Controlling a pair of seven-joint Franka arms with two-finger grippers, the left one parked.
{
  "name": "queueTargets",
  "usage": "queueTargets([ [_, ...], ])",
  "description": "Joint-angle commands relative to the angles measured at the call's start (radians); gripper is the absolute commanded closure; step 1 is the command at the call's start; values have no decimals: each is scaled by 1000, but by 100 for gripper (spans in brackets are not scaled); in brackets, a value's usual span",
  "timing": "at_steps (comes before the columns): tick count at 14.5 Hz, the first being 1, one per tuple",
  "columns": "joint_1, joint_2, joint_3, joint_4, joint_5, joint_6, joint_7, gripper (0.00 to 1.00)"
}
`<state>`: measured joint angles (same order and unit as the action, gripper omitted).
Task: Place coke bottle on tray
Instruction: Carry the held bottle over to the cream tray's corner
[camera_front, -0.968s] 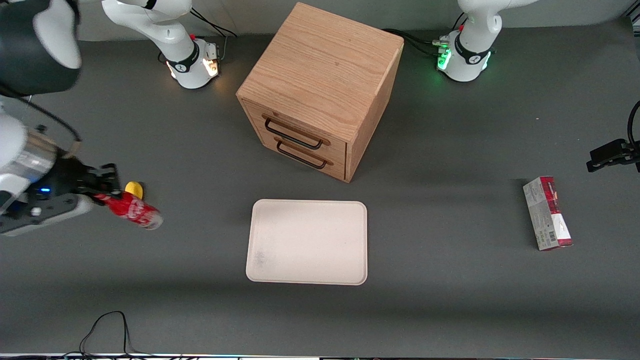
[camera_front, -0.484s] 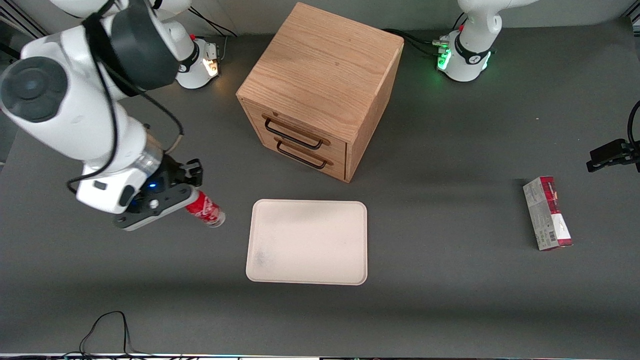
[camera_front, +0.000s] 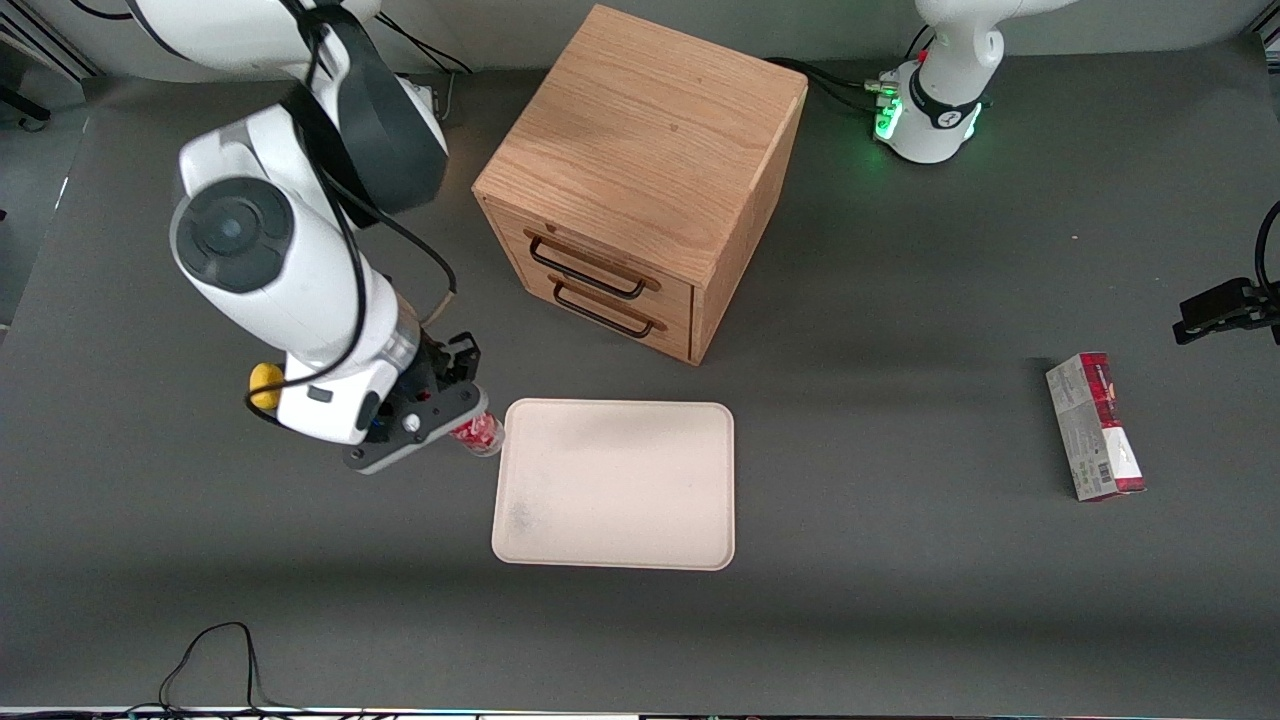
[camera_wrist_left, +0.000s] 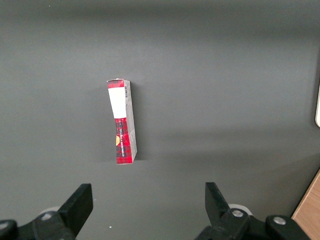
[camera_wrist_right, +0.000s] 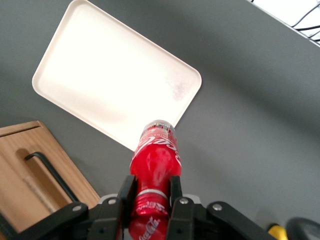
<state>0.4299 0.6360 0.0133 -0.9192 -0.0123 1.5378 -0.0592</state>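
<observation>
The coke bottle (camera_wrist_right: 156, 165) is hanging in the claw (camera_wrist_right: 148, 195), whose two fingers (camera_wrist_right: 176, 192) are pressing against the bottle's sides near the capped end, so the silvery base is pointing away from the wrist. In the front view only a small red part of the coke bottle (camera_front: 477, 432) is showing under the claw (camera_front: 452, 415), left of centre in the frame, raised off the counter (camera_front: 900, 600) and just at the tray's nearest corner edge, not resting on it. The working arm is reaching in from the upper left of the front frame, its white forearm sloping down toward the tray and its black wrist bracket tilting over the bottle. The tray (camera_front: 615, 485) is lying flat and bare in the middle of the front frame, nearer the camera than the wooden drawer cabinet (camera_front: 640, 180), which is standing in the upper centre with two dark handles on its front. In the wrist view the tray (camera_wrist_right: 100, 80) is spreading out past the bottle's base, with a cabinet handle (camera_wrist_right: 50, 172) beside it. A yellow object (camera_front: 264, 385) is peeking out beside the arm's wrist. A red-and-grey carton (camera_front: 1094, 426) is lying toward the parked arm's end of the counter, at the right of the front frame.
</observation>
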Motion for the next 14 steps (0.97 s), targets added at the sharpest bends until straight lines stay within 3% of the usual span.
queueTargets([
  [1,-2,83,11,49,-9,51,19,100],
  [14,-14,297,1,39,-11,289,21,100],
])
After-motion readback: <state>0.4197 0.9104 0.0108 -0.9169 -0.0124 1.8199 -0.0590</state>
